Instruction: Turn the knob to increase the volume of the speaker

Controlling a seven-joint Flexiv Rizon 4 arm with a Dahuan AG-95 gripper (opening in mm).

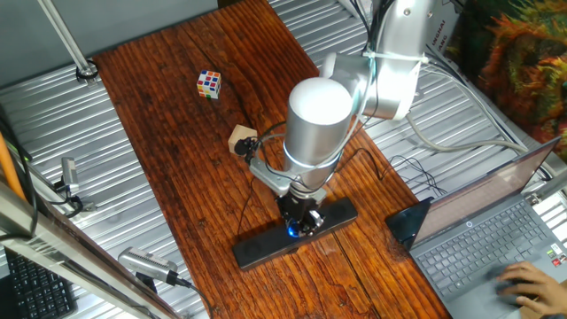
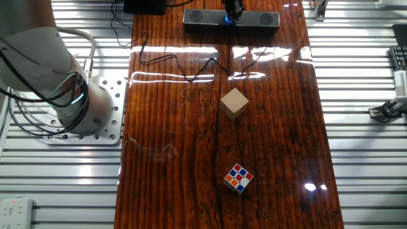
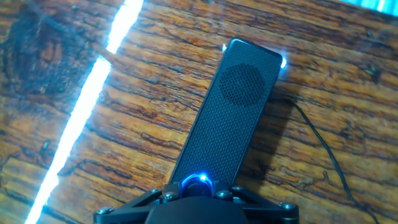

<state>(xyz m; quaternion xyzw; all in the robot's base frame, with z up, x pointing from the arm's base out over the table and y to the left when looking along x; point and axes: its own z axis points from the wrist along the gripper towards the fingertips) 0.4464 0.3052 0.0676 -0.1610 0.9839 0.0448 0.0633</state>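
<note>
End effector [image 3: 198, 198] fingers closed round knob [image 3: 197, 182] on speaker [image 3: 227, 118].

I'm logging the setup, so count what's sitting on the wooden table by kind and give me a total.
Speaker with knob: 1
Wooden block: 1
Puzzle cube: 1
Total: 3
The gripper is at the knob; the laptop sits off the wood, so it is not counted.

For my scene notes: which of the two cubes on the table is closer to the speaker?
The plain wooden cube. It lies between the speaker and the multicoloured puzzle cube, which sits farther away.
</note>
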